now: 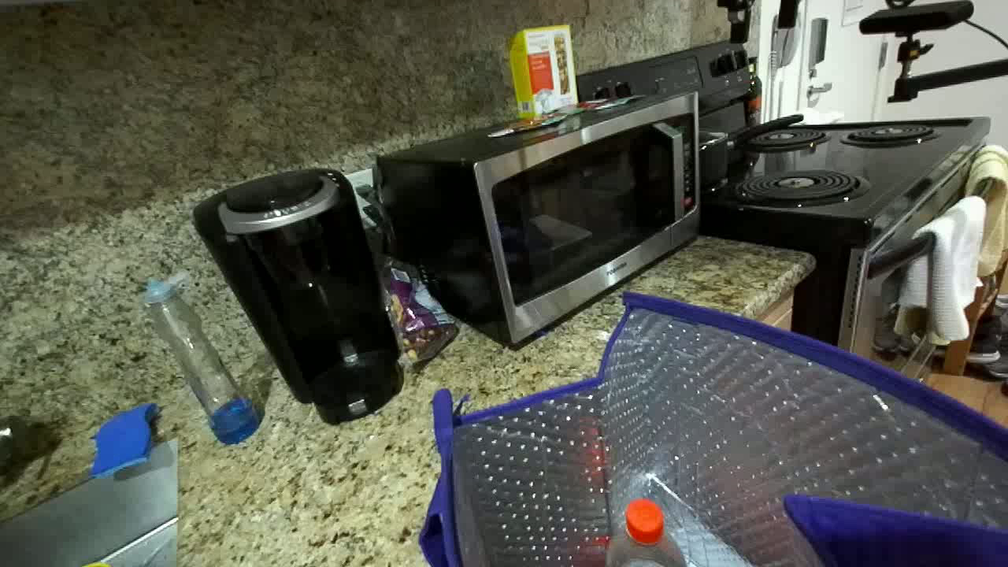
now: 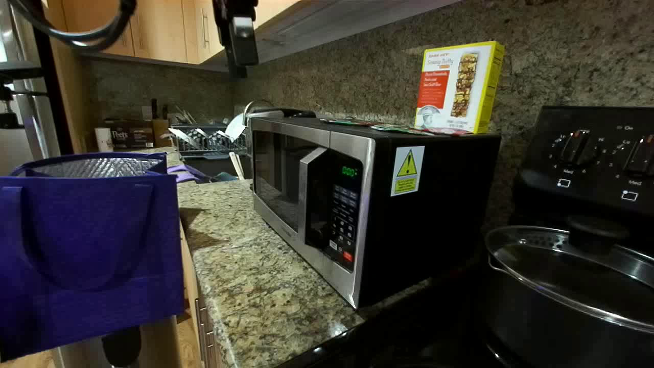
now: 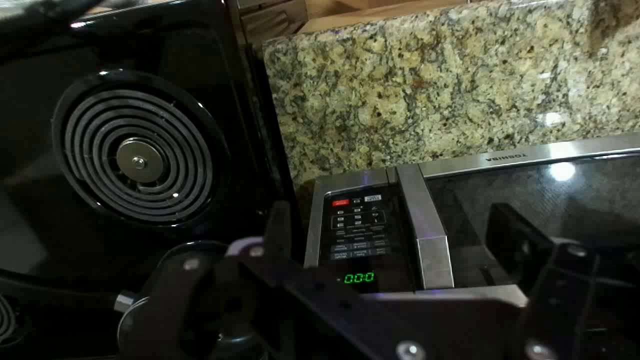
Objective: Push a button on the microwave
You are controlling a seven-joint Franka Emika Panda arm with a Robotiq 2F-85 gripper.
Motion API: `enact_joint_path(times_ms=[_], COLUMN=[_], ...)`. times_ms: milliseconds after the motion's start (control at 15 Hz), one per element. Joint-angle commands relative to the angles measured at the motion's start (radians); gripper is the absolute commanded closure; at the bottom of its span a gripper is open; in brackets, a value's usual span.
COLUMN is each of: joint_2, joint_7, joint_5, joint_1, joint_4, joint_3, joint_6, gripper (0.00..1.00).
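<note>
The microwave (image 1: 587, 209) is a wide stainless-steel and black box on the granite counter, its door shut. It also shows in an exterior view (image 2: 434, 220) and the wrist view (image 3: 434, 205). Its control panel (image 2: 343, 214) has a lit green zero display, rows of keys and a red key; the panel also shows in the wrist view (image 3: 361, 220). My gripper (image 3: 396, 227) is open and empty, fingers wide apart above the microwave, touching nothing visible. In both exterior views the gripper (image 1: 764, 17) (image 2: 239, 48) hangs at the top edge, partly cut off.
A yellow snack box (image 2: 457, 87) and flat packets stand on the microwave. The stove (image 1: 866, 165) with a lidded pot (image 2: 567, 286) adjoins it. A black coffee maker (image 1: 303, 291) stands beside the microwave. A purple insulated bag (image 2: 92, 245) is in front of the counter.
</note>
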Motion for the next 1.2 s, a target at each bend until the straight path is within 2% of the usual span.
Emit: enact_joint_path(times_ms=[0, 200, 733, 1133], joint_2=[0.002, 0.006, -0.008, 0.002], joint_7=[-0.003, 0.011, -0.002, 0.046], joint_5=[0.003, -0.008, -0.031, -0.229], joint_1=[-0.011, -0.012, -0.038, -0.092], joint_4=[0.003, -0.003, -0.168, -0.302], joint_3=[0.009, 0.013, -0.011, -0.008], joint_6=[-0.002, 0.0, 0.167, 0.406], gripper=[0.0, 0.0, 0.0, 0.0])
